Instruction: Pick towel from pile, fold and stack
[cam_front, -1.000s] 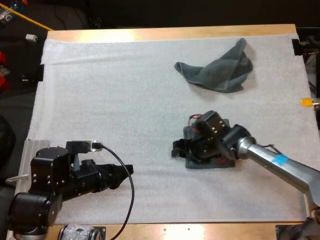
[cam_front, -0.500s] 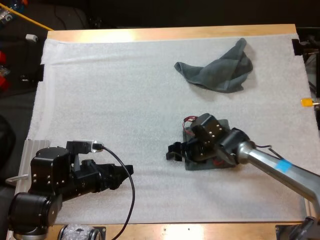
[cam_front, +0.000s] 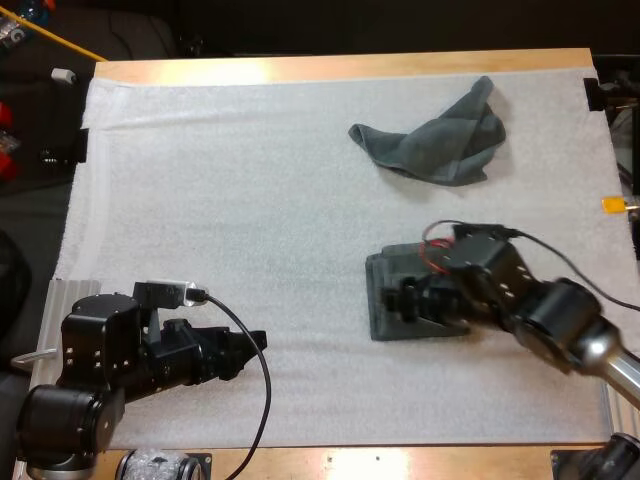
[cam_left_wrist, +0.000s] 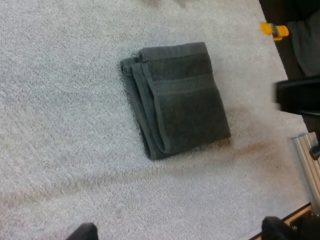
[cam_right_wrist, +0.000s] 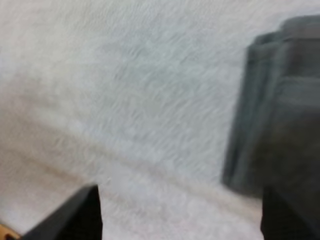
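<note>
The crumpled towel (cam_front: 437, 135) lies beyond my right gripper (cam_front: 412, 300), spread empty over the folded towel (cam_front: 383, 285); the left gripper (cam_front: 250, 342), also spread, is farther.

Crumpled towel (cam_front: 435, 135) toward the desk's (cam_front: 300, 68) far right corner; folded towel (cam_front: 383, 290) nearer the front edge, under the right gripper (cam_front: 411, 300).

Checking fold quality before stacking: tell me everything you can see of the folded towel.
The folded towel is dark grey-green terry cloth, folded into a compact rectangle of several layers, with a woven band across its top face and stacked fold edges along one long side. It lies flat on the white mat, under the open right gripper; nothing grips it.
</note>
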